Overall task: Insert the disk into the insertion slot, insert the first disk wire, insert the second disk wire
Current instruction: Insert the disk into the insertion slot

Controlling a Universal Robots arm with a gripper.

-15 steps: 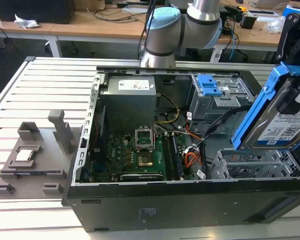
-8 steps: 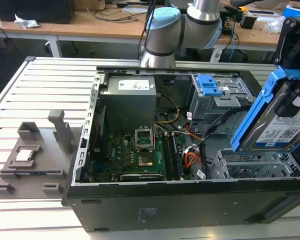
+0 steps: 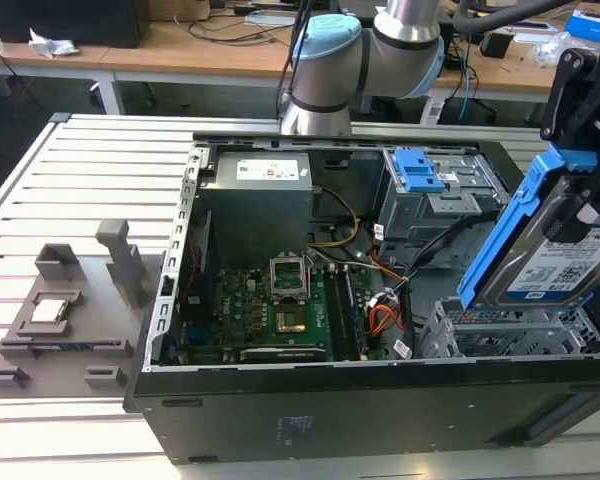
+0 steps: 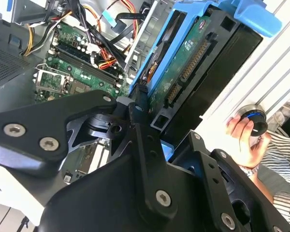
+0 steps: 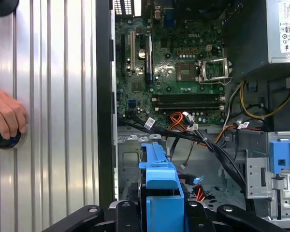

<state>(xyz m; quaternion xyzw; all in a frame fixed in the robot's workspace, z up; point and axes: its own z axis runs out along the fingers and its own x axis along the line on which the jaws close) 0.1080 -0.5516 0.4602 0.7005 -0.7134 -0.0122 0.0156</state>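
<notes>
In the exterior view the black gripper (image 3: 585, 190), jaws pinching its bright blue plastic frame (image 3: 508, 240), holds the flat silver disk (image 3: 570, 262) tilted just above the low grey perforated insertion slot (image 3: 480, 338) inside the open black computer case (image 3: 330, 410). In the second wrist view, black fingers (image 4: 144, 140) clamp that frame. In the first wrist view a person's hand (image 5: 5, 116) lies on the ribbed metal table (image 5: 58, 96).
</notes>
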